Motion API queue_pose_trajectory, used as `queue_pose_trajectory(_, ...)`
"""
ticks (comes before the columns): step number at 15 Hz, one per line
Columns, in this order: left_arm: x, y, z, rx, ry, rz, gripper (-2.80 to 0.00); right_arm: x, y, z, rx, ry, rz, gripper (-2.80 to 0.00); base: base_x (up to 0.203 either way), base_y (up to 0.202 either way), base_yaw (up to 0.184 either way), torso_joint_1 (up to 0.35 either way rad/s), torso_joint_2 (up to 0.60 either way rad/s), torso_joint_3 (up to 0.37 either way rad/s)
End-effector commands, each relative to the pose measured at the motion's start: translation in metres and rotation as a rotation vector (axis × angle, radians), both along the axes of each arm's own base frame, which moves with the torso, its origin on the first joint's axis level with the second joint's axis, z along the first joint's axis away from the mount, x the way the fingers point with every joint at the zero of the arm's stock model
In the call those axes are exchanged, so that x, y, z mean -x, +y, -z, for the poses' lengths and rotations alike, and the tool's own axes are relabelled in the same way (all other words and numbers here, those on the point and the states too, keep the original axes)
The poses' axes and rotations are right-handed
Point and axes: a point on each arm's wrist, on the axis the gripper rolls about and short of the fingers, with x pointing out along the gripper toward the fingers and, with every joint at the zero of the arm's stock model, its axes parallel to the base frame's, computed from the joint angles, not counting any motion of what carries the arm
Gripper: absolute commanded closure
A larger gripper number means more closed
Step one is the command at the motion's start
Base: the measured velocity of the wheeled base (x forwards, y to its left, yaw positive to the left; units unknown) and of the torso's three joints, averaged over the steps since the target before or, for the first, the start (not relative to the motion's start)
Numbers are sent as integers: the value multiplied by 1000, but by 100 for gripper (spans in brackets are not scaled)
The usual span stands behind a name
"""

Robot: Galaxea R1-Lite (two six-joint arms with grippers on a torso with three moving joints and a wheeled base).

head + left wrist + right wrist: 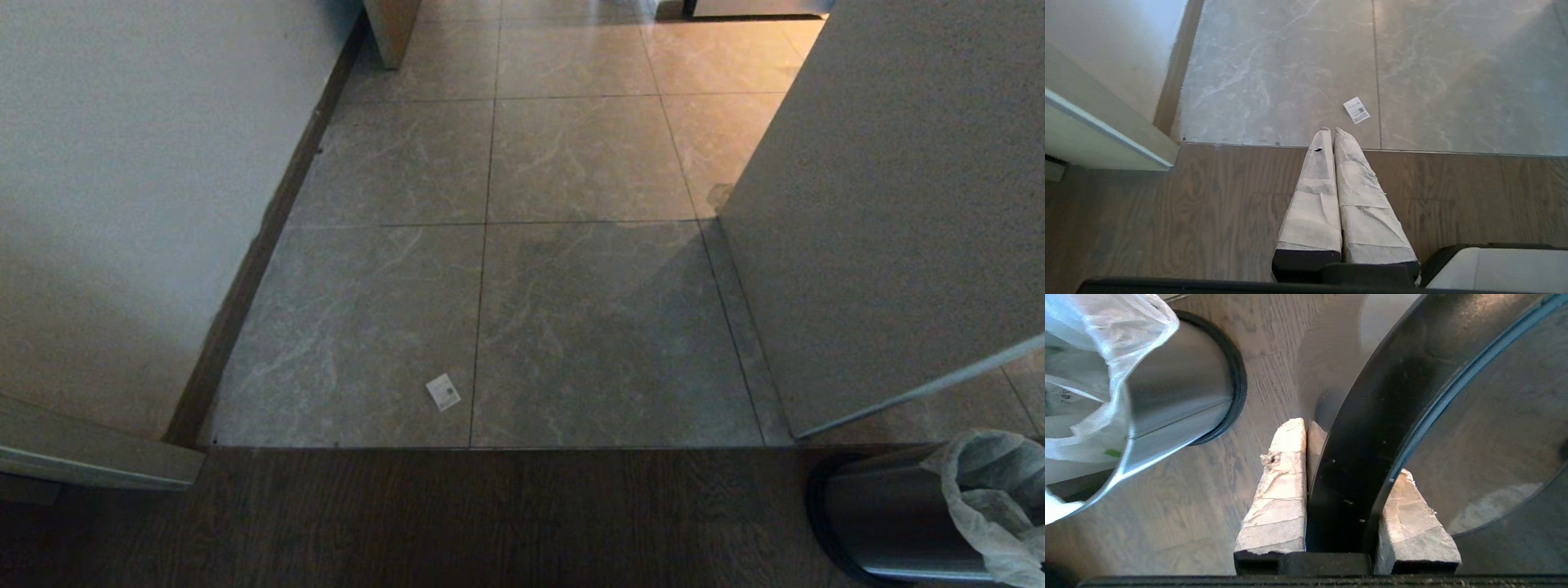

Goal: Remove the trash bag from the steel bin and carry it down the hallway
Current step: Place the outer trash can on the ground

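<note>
Steel bin (890,523) stands on the dark wood-grain floor (408,523) at the robot's near right, by the foot of a pale panel (898,229) with a metal edge. Black ring shows round the bin's base. Trash bag (992,506) sits in the bin, thin white plastic bunched up and spilling over the top; a fleck of green print shows on it in the right wrist view.

Right pincer (1306,428): its taped fingers (1278,498) are clamped on a black ring-shaped lid (1367,437), one finger either side of the black band. The ring hangs over the wood floor beside the bin, apart from it. Through the ring a brushed metal dome shows. The bag is not in this pincer.

Left pincer (1330,130): wrapped fingers pressed together, holding nothing, pointing down at the seam where wood floor meets tile.

Hallway (571,204) lies straight ahead past a threshold strip: large glossy marble-look tiles, cream wall (122,204) with dark baseboard on the left, the pale panel closing in on the right. A small white paper tag (443,392) lies on the tile just beyond the threshold. A metal-edged door corner (90,457) juts in at the near left.
</note>
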Motion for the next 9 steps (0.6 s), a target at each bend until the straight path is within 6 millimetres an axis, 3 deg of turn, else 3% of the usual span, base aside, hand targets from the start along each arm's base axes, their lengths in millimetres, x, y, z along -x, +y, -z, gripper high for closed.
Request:
queue_pose_trajectory(1,0,0,0,0,0,0,0,2,2,17,-40,2,-3,0,0,0,0,0,0,0)
queue_pose_trajectory(6,0,0,0,0,0,0,0,25,4,41,-12,31,-24,0,0,0,0,0,0,0)
queue_pose_trajectory(9,0,0,0,0,0,0,0,27,1,43,-9,42,-25,0,0,0,0,0,0,0)
